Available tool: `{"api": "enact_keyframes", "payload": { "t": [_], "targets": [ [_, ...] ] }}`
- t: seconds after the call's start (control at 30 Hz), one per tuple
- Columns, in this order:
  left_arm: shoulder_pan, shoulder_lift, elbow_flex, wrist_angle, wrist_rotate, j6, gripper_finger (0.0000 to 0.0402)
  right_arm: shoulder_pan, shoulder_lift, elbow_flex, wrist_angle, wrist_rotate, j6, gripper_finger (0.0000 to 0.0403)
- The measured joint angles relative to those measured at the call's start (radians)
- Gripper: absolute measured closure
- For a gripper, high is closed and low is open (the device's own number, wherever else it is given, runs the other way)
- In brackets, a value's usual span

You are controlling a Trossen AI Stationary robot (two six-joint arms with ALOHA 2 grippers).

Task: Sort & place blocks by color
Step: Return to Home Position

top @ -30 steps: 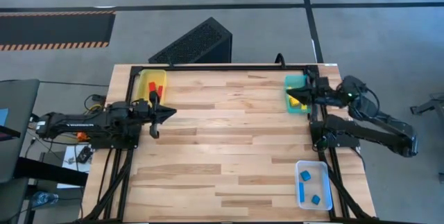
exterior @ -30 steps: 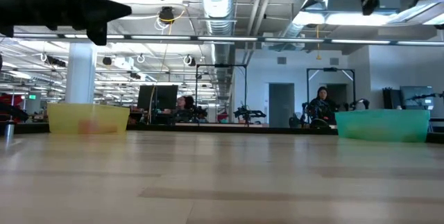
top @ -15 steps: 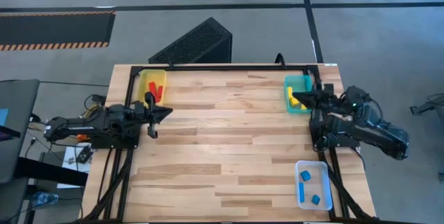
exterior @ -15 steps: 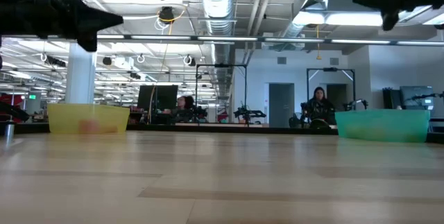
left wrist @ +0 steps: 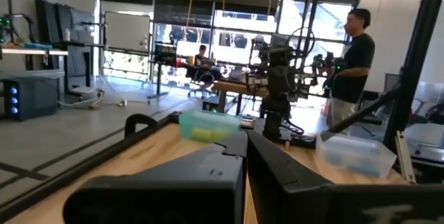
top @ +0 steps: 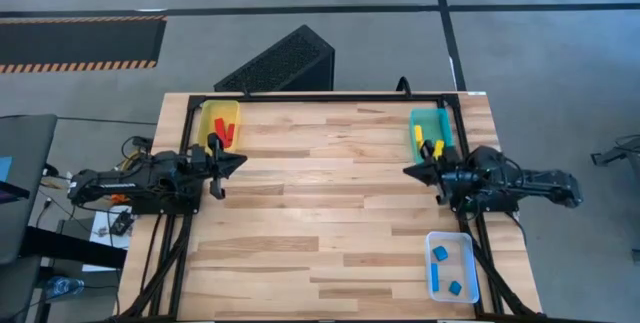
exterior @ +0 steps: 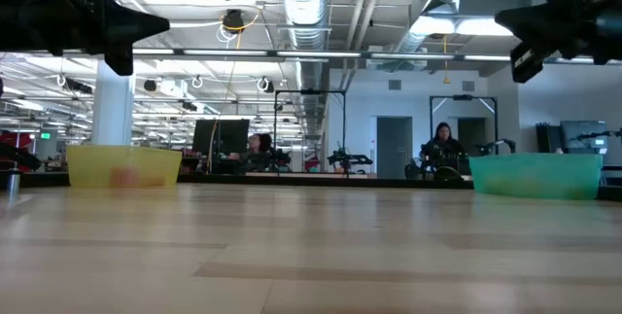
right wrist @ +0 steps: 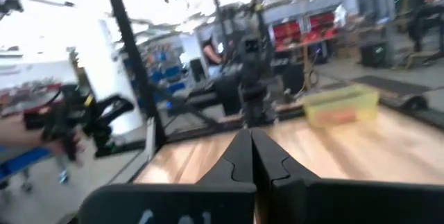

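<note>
Both pairs of fingers are pressing together, holding nothing. In the high view the left gripper is hovering at the table's left edge and the right gripper at its right edge. Red blocks are lying in the yellow tray at upper left, yellow blocks in the teal tray at upper right, and blue blocks in the clear tray at lower right.

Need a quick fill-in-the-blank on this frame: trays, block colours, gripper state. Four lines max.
1. The yellow tray holds blocks coloured ___.
2. The yellow blocks lie in the ___ tray.
3. The clear tray holds ___ blue blocks.
4. Both the left gripper and the right gripper are ___, holding nothing.
Missing words: red, teal, three, shut.
</note>
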Motion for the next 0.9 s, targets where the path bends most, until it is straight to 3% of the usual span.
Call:
{"api": "enact_keyframes", "payload": {
  "t": [0.27, 0.37, 0.6, 0.9],
  "targets": [
    [-0.003, 0.0, 0.0, -0.028, -0.04, 0.038, 0.0401, 0.096, -0.03, -0.031, -0.127, 0.002, -0.098, 0.0398],
    [-0.003, 0.0, -0.001, -0.076, -0.04, 0.034, 0.0401, 0.095, -0.022, -0.031, -0.155, 0.068, -0.152, 0.0394],
    [-0.004, 0.001, 0.0, -0.16, 0.098, 0.001, 0.0401, 0.096, 0.071, -0.031, -0.17, 0.109, -0.142, 0.0378],
    [-0.004, 0.001, 0.0, -0.165, 0.105, 0.03, 0.0402, 0.096, 0.135, -0.032, -0.17, 0.109, -0.134, 0.0371]
  ]
}}
